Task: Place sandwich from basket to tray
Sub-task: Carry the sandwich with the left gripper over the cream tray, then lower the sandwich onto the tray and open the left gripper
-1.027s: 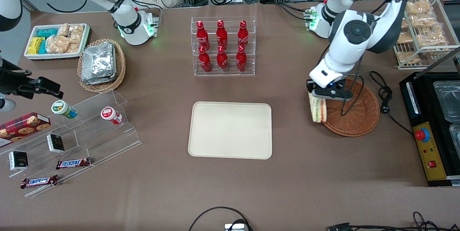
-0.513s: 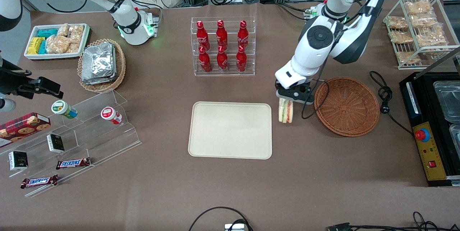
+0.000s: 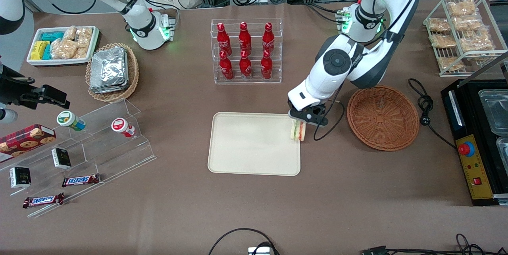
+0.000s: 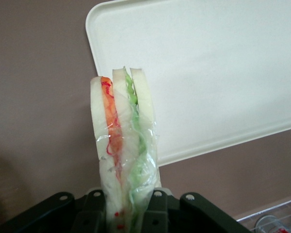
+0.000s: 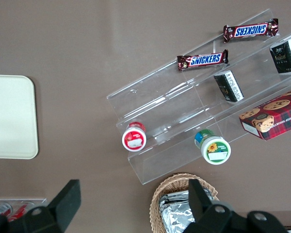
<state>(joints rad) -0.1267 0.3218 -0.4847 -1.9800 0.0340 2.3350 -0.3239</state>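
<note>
On the brown worktop (image 3: 357,191) the cream tray (image 3: 254,144) lies flat with a low rim and rounded corners, its whole surface bare. The reddish-brown wicker basket (image 3: 383,117) sits near it toward the working arm's end, with a strip of bare worktop between them. A rack of red bottles (image 3: 246,50) stands farther from the front camera than the tray. The gripper (image 3: 304,118) hangs above the tray's edge nearest the basket, its jaws clamped on the sandwich (image 4: 123,145). The sandwich is a plastic-wrapped wedge of white bread with orange-red and green filling; its narrow end sits between the jaws and its wide end hangs down over the tray's corner.
</note>
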